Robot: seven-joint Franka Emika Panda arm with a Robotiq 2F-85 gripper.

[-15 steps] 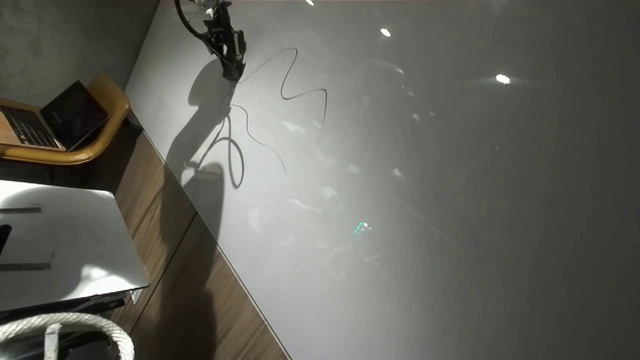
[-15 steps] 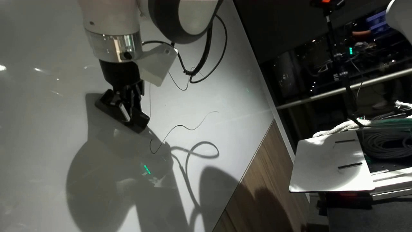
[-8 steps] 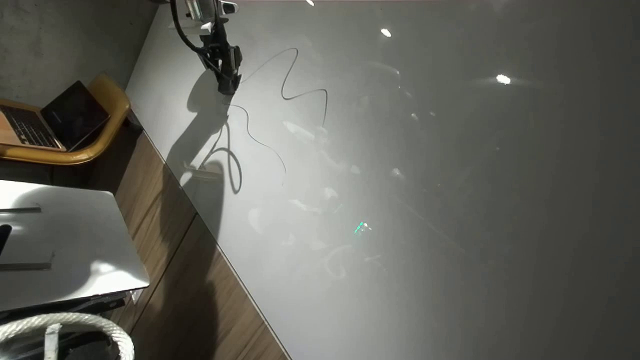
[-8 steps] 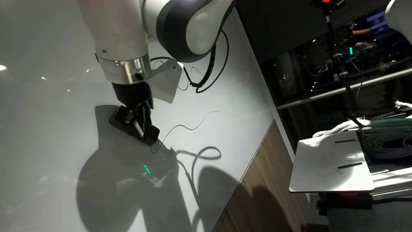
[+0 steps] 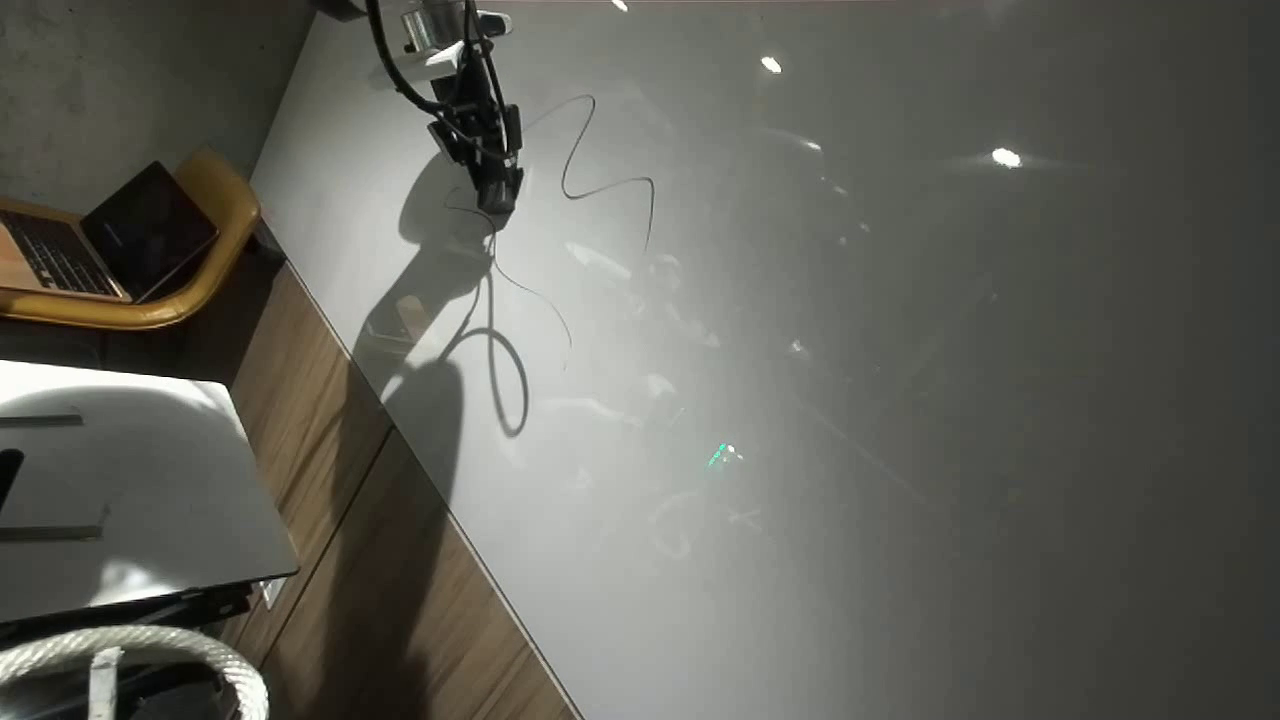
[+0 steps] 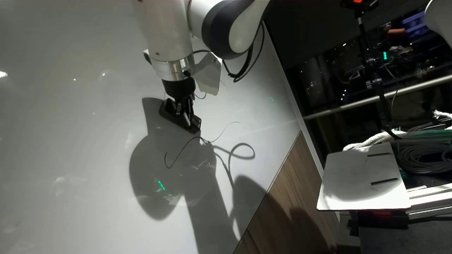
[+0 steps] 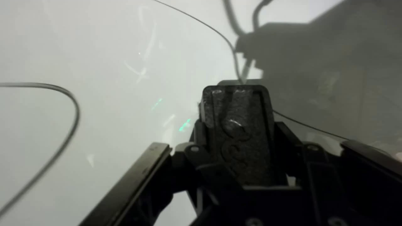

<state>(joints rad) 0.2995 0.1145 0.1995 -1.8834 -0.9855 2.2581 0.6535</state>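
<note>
In both exterior views a dark block, which looks like a board eraser, is at the end of the arm. My gripper is shut on it. In the wrist view the block sits between the two fingers, its long face toward the camera. It lies against or just above the glossy white surface; I cannot tell if it touches. Thin dark wavy lines run over that surface: a lower line passes beneath the block, and an upper line lies beside it.
Wood-grain panels border the white surface along a slanting edge. A laptop rests on a yellow chair. A pale slotted plate and a thick rope are near. Black cables hang from the arm.
With the block still held, my gripper has shifted over the white surface, down and then right in an exterior view. The shadow follows it. The dark lines look the same.
</note>
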